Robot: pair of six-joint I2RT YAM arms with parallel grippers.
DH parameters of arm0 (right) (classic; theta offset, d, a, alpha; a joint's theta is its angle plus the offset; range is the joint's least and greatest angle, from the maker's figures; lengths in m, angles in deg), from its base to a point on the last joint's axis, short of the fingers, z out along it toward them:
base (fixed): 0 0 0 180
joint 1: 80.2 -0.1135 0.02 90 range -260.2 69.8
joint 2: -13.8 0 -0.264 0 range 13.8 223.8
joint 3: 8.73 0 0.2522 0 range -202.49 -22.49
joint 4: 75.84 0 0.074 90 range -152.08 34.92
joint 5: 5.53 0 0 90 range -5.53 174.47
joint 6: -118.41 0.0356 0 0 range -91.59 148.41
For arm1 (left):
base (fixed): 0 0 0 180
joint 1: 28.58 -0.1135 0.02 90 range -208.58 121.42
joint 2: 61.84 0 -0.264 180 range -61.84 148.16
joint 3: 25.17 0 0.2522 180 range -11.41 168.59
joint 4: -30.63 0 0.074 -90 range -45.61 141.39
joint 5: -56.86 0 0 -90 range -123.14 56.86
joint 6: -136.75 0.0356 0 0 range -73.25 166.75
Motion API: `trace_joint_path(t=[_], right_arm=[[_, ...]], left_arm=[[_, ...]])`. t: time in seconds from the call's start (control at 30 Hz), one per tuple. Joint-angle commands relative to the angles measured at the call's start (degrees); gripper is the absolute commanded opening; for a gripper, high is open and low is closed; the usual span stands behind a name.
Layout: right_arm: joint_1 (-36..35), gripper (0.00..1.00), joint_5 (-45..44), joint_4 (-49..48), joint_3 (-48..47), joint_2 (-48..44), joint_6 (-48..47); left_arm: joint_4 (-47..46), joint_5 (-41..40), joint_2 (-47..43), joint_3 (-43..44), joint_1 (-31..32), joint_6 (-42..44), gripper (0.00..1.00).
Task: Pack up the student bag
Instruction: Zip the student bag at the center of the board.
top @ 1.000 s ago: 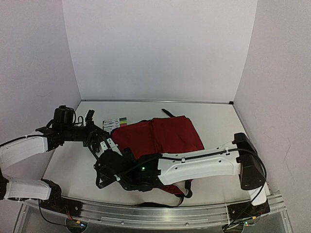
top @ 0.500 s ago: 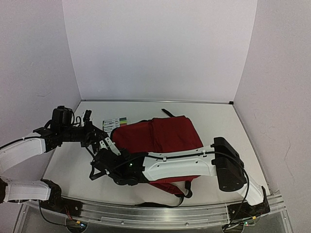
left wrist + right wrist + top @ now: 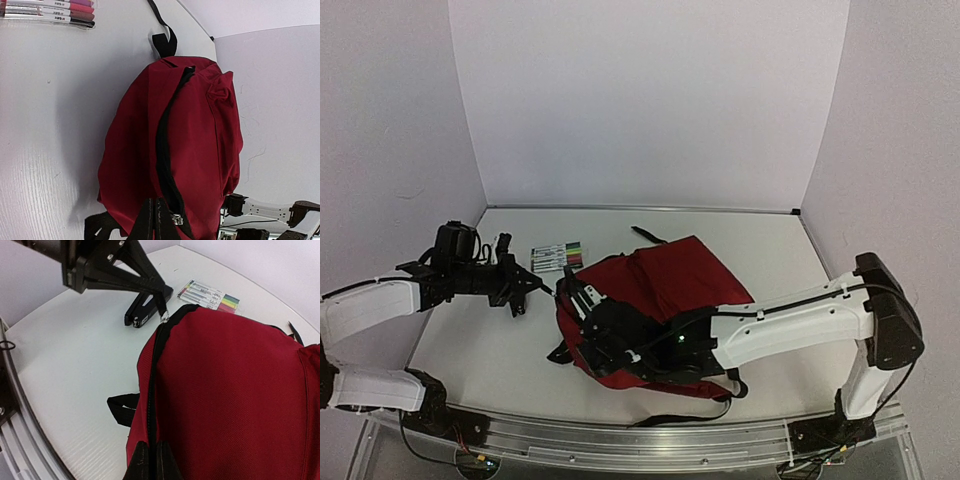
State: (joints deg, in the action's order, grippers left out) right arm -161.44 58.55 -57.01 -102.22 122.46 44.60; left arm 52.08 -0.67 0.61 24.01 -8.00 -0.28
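Since the student bag point(image 3: 670, 285) lies on its side in the middle of the worktop point(image 3: 480, 350), with its black zipper point(image 3: 152, 380) turned toward the arms and looking shut, no lining showing, both claws sit on that seam. The left claw point(image 3: 161, 307) is pressed together on the metal zipper pull point(image 3: 163, 316) at the bag's far-left corner. The right claw point(image 3: 149, 456) is pinched on the zipper at its near end, probably to keep the fabric taut so the pull can run. The marker pack point(image 3: 557, 255) lies just beyond the bag, outside it, so packing is not yet done. A black stapler-like thing point(image 3: 144, 311) rests on the worktop right beneath the left claw, and a loose black strap point(image 3: 122, 407) juts out beside the seam; either could snag the slide.
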Motion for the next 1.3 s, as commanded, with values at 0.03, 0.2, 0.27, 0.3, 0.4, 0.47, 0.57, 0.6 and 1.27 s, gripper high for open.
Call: trace_joint_path(t=[0.03,0.2,0.27,0.3,0.4,0.47,0.57,0.6,1.27], right_arm=[[-2.06,0.00,7.46,0.94,8.43,-7.28,4.43],[-3.24,0.00,7.98,1.79,12.96,-12.25,8.20],[-3.46,0.00,7.77,2.18,14.22,-14.77,9.74],[-3.58,0.00,7.68,2.39,14.92,-15.76,10.32],[-3.75,0.00,7.60,3.19,17.37,-19.74,12.45],[-3.79,0.00,7.70,3.86,19.17,-22.54,14.07],[-3.81,0.00,7.89,5.83,22.04,-25.68,16.01],[-3.77,0.00,8.08,6.67,23.16,-26.48,16.68],[-3.84,0.56,3.20,10.41,8.47,-11.19,17.17]], left_arm=[[-7.77,-1.43,4.65,2.16,-1.25,-1.10,0.00],[-11.05,-0.05,8.93,3.44,-1.30,-0.82,0.00],[-11.76,0.12,10.57,3.81,-1.33,-0.66,0.00],[-12.30,0.26,11.14,4.03,-1.33,-0.57,0.00],[-13.67,1.03,13.45,4.84,-1.33,-0.15,0.00],[-14.86,2.12,15.48,5.53,-1.31,0.36,0.00],[-16.05,3.60,18.43,6.49,-1.33,1.00,0.00],[-16.51,4.27,19.42,6.82,-1.33,1.26,0.00],[-22.86,11.82,23.59,3.90,4.48,-0.06,0.00]])
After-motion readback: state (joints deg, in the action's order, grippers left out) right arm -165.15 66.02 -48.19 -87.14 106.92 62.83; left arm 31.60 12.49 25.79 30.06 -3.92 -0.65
